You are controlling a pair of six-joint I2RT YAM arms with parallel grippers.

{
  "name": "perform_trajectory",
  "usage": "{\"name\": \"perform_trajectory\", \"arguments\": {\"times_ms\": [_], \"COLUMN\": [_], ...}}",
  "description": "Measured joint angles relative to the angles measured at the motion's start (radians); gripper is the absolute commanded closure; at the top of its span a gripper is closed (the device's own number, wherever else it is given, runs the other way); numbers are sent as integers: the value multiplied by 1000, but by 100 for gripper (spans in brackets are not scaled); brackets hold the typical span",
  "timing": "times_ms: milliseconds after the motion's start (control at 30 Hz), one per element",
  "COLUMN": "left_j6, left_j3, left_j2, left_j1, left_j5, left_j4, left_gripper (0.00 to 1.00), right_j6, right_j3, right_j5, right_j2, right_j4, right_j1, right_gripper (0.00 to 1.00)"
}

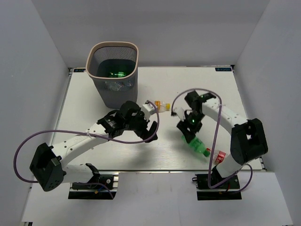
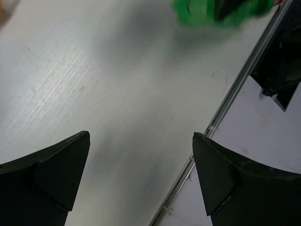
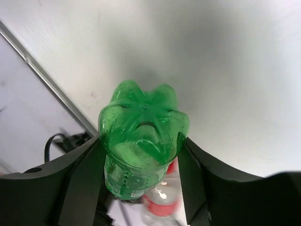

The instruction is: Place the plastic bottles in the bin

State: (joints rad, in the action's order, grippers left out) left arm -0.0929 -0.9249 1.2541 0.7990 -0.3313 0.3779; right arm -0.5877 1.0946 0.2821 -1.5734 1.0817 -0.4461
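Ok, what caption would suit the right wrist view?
Right jaws clasp the green bottle, its base toward the camera; a red-labelled bottle lies just behind.

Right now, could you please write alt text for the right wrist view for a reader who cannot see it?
A green bottle, its base toward the camera, is pinched between the two black fingers of the right gripper, against a white table. Behind it lies a clear bottle with a red label.
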Motion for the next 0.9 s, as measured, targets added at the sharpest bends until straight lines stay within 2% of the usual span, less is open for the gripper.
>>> {"name": "perform_trajectory", "arguments": {"times_ms": [200,400,500,600,733,900], "left_j6": [-40,-74,-88,-93,-97,-100], "left_j3": [89,120,127,127,127,127], "left_j2": [-31,-45,-43,-29,11,57], "left_j1": [34,64,80,96,119,137], "left_j5": [2,6,7,8,9,11], "left_j4": [6,-9,-20,-31,-44,-48], "left_gripper": [1,1,1,1,1,1], "right_j6": [-21,13,70,146,259,388], "right_j3": [536,958,1175,1167,1074,1116], "right_j5": [3,-14,6,32,67,108], "right_j2": [-87,-198,-292,-296,-286,-335], "right_j4": [0,-95,-220,-416,-761,-1083], "right_j1": [24,41,37,26,-10,-64], "right_gripper": [87,90,94,99,98,96]}}
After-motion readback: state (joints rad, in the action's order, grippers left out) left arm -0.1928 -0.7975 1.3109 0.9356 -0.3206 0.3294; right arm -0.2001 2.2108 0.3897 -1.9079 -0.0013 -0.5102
